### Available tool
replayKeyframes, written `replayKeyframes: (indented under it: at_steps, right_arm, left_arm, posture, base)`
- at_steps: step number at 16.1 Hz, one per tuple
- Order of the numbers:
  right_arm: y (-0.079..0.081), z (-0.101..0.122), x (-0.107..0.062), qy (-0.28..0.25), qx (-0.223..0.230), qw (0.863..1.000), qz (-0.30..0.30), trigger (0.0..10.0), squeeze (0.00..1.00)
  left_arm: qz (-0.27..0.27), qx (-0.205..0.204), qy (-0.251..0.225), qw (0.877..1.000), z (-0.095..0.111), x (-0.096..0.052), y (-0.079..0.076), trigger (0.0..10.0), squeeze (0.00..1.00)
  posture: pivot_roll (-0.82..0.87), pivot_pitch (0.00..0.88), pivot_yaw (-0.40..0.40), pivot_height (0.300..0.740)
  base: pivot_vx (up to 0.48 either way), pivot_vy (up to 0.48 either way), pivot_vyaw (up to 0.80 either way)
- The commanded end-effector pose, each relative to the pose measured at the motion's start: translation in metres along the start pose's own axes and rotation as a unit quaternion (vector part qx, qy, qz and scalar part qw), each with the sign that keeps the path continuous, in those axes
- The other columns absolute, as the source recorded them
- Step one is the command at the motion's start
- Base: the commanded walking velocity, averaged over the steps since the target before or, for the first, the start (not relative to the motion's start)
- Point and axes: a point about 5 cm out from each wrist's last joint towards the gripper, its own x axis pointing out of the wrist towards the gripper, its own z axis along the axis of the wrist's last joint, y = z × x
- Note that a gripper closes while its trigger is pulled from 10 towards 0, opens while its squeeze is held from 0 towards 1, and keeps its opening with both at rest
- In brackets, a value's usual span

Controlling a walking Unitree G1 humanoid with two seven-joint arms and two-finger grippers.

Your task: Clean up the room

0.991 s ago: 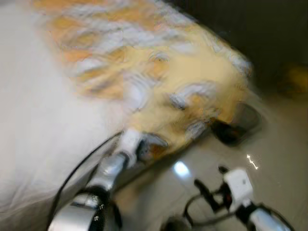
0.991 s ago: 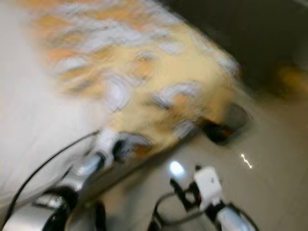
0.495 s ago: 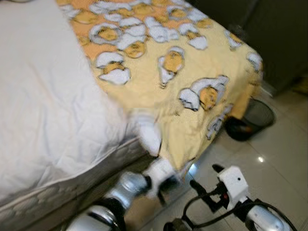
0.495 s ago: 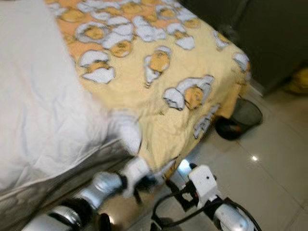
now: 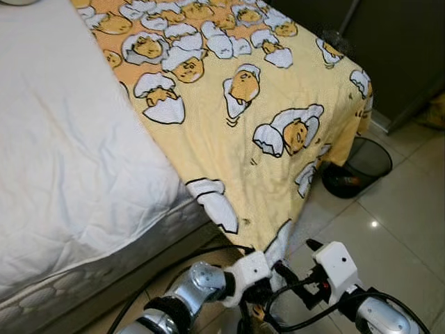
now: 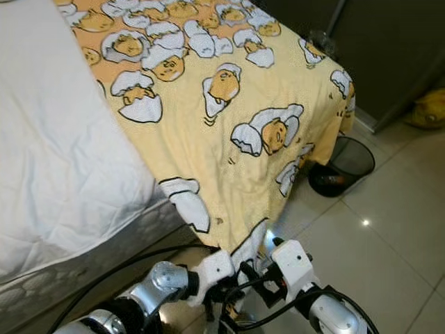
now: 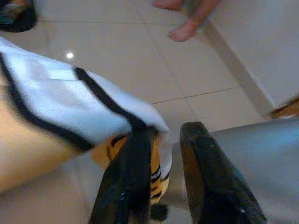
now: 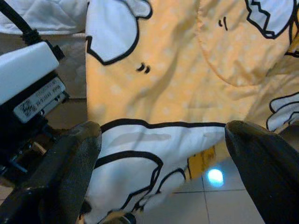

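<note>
A yellow blanket [image 5: 236, 132] printed with egg characters covers the bed's foot and hangs over its corner toward the floor. My left gripper [image 5: 252, 306] is low beside the bed, at the blanket's hanging white-and-black corner [image 7: 70, 102]. In the left wrist view its fingers [image 7: 126, 177] stand apart with that corner between them. My right gripper [image 5: 293, 255] sits just right of it, open. In the right wrist view the wide-spread right gripper [image 8: 163, 135] faces the blanket's hem [image 8: 154, 140].
A white duvet [image 5: 62, 153] lies over the bed's left side, with the mattress edge [image 5: 83, 278] below it. A black mesh wastebasket [image 5: 358, 167] stands on the tiled floor by the bed corner. Dark furniture [image 5: 396, 49] rises behind. A person's bare feet [image 7: 187, 28] stand nearby.
My left arm has moved across to the blanket's lowest corner and opened there. The blurred, swinging head view has steadied. The right arm has barely moved.
</note>
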Motion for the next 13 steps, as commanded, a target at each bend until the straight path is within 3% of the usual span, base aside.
replayKeyframes:
  at_steps: [1, 2, 3, 4, 5, 7, 8, 9, 10, 11, 12, 13]
  right_arm:
    - [-0.001, -0.004, 0.0, 0.003, -0.002, 1.0, -0.007, 10.0, 0.0]
    - [-0.002, -0.003, 0.002, -0.003, -0.001, 1.0, -0.015, 10.0, 0.0]
    - [-0.007, 0.002, 0.006, -0.019, 0.002, 0.999, -0.036, 10.0, 0.0]
    - [-0.013, 0.007, 0.012, -0.032, 0.019, 0.997, -0.061, 10.0, 0.0]
    - [-0.022, 0.02, 0.023, -0.064, 0.035, 0.993, -0.088, 10.0, 0.0]
    - [-0.023, 0.027, 0.031, -0.079, 0.041, 0.993, -0.08, 10.0, 0.0]
    - [-0.024, 0.033, 0.037, -0.09, 0.04, 0.992, -0.076, 10.0, 0.0]
    - [-0.028, 0.043, 0.045, -0.11, 0.037, 0.99, -0.075, 10.0, 0.0]
    - [-0.036, 0.05, 0.048, -0.127, 0.032, 0.988, -0.088, 10.0, 0.0]
    - [-0.045, 0.055, 0.05, -0.138, 0.029, 0.985, -0.103, 10.0, 0.0]
    - [-0.052, 0.057, 0.052, -0.142, 0.03, 0.982, -0.118, 10.0, 0.0]
    - [-0.059, 0.06, 0.055, -0.146, 0.043, 0.98, -0.132, 10.0, 0.0]
  left_arm:
    - [0.057, 0.007, -0.022, 0.998, 0.005, -0.013, 0.018, 10.0, 1.0]
    - [0.092, 0.004, -0.037, 0.995, 0.005, -0.025, 0.029, 10.0, 1.0]
    - [0.177, -0.012, -0.083, 0.981, 0.007, -0.054, 0.052, 10.0, 1.0]
    - [0.273, -0.047, -0.138, 0.951, 0.013, -0.086, 0.076, 10.0, 1.0]
    - [0.379, -0.122, -0.225, 0.889, 0.027, -0.126, 0.1, 10.0, 1.0]
    - [0.413, -0.118, -0.24, 0.87, 0.031, -0.14, 0.105, 10.0, 1.0]
    - [0.446, -0.112, -0.246, 0.853, 0.03, -0.145, 0.106, 10.0, 1.0]
    - [0.504, -0.127, -0.259, 0.814, 0.025, -0.153, 0.106, 10.0, 1.0]
    - [0.539, -0.157, -0.264, 0.785, 0.019, -0.154, 0.102, 10.0, 1.0]
    - [0.57, -0.183, -0.263, 0.757, 0.015, -0.157, 0.1, 10.0, 0.64]
    - [0.59, -0.196, -0.255, 0.741, 0.015, -0.159, 0.101, 10.0, 0.0]
    - [0.586, -0.205, -0.252, 0.742, 0.021, -0.156, 0.104, 10.0, 0.0]
  posture:
    - [-0.3, 0.128, -0.059, 0.736]
    - [-0.3, 0.118, -0.052, 0.736]
    - [-0.28, 0.102, -0.041, 0.736]
    - [-0.25, 0.08, -0.032, 0.736]
    - [-0.22, 0.04, -0.019, 0.736]
    - [-0.2, 0.011, -0.012, 0.736]
    - [-0.18, 0.0, 0.001, 0.736]
    - [-0.17, 0.0, 0.007, 0.736]
    - [-0.15, 0.0, 0.009, 0.736]
    - [-0.15, 0.0, 0.01, 0.736]
    - [-0.14, 0.0, 0.008, 0.736]
    - [-0.13, 0.0, 0.002, 0.736]
  base:
    - [0.0, 0.0, 0.0]
    - [0.0, 0.0, 0.0]
    - [0.0, 0.0, 0.0]
    - [0.0, 0.0, 0.0]
    - [0.0, 0.0, 0.0]
    - [0.0, 0.0, 0.0]
    - [0.0, 0.0, 0.0]
    - [0.0, 0.0, 0.0]
    - [0.0, 0.0, 0.0]
    - [0.0, 0.0, 0.0]
    - [0.0, 0.0, 0.0]
    - [0.0, 0.0, 0.0]
